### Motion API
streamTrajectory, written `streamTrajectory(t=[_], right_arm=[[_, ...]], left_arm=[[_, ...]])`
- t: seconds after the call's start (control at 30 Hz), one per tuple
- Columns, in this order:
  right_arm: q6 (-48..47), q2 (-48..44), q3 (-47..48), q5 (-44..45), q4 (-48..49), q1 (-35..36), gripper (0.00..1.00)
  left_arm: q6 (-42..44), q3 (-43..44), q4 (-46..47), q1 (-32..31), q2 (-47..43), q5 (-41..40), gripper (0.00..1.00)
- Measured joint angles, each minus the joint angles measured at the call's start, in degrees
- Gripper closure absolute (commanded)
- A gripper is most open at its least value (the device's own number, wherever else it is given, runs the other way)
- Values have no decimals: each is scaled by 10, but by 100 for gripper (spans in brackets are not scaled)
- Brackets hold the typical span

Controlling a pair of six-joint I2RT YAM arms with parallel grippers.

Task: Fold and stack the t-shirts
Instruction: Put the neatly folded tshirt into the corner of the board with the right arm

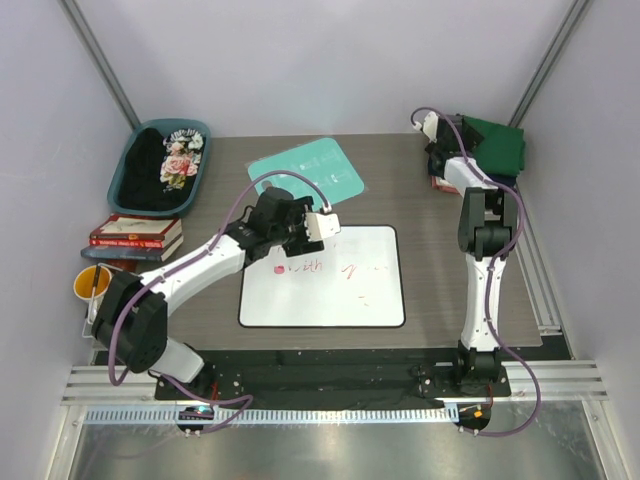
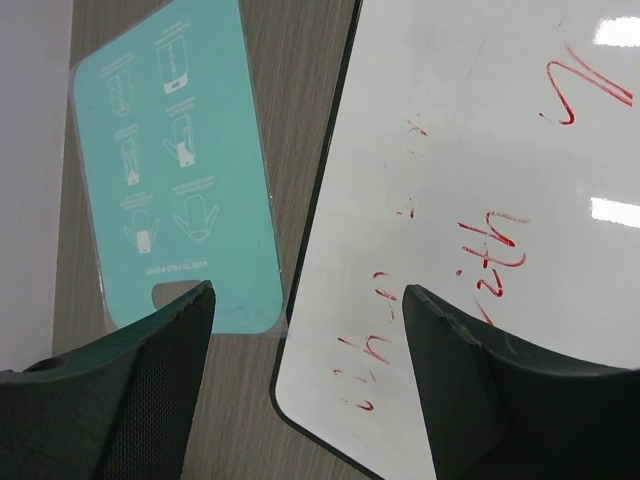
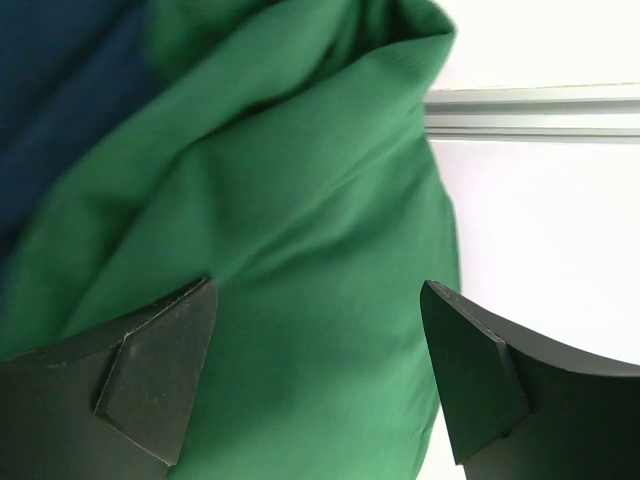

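A dark green t-shirt (image 1: 497, 143) lies on top of a pile at the table's back right corner. Navy (image 3: 60, 80) and reddish (image 1: 441, 186) cloth show beneath it. My right gripper (image 1: 440, 140) hovers at the pile's left side. In the right wrist view it (image 3: 320, 370) stands open, with the green cloth (image 3: 300, 260) spread below and between its fingertips and nothing pinched. A black floral-print shirt (image 1: 165, 165) lies bundled in a basket at the back left. My left gripper (image 1: 318, 232) is open and empty above the whiteboard's far left corner (image 2: 310, 380).
The whiteboard with red writing (image 1: 322, 277) lies mid-table, and a teal plastic folding board (image 1: 305, 170) lies behind it. The teal basket (image 1: 200, 135) stands at the back left. Stacked books (image 1: 135, 235) and a yellow cup (image 1: 92, 283) sit along the left edge.
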Motion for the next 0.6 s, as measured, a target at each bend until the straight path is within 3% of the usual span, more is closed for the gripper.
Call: streamTrajectory(t=[0.3,0.37,0.4,0.6], right_arm=[[29,-54,-53,9,-25,25,0],[57,-82,-65,9,-57,26,0],[74,-102,-69,6,-78,28,1],[219,-276,-73,-51,-239,59,0]], left_arm=[[4,39,-11,-5,21,3,24],[4,44,-11,-7,21,2,5],[3,46,-11,-7,21,-3,0],[-31,47,-26,-7,-14,-39,0]])
